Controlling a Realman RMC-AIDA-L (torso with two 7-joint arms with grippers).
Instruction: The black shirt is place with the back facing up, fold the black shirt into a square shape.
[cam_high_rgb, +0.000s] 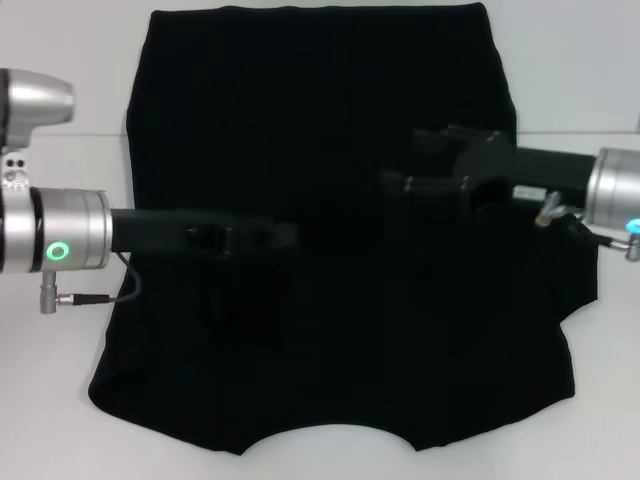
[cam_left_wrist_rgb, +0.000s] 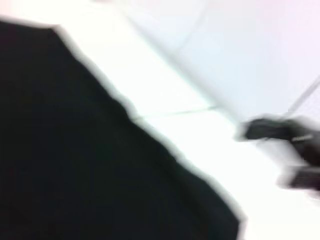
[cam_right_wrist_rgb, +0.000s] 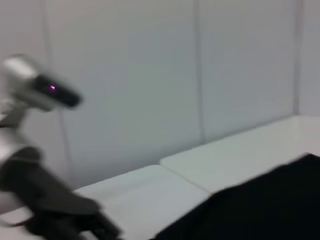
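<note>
Head view has the black shirt (cam_high_rgb: 330, 120) spread flat across the middle of the white table (cam_high_rgb: 60, 440), hem toward the far edge, neckline curve at the near edge; plain back up, no lettering readable anywhere; left gripper (cam_high_rgb: 262, 236) reaches in from the left edge over the cloth, right gripper (cam_high_rgb: 420, 185) from the right edge, both hovering mid-shirt, likely lining up for a fold; black on black, but both are apart, the left partly and the right fully.
</note>
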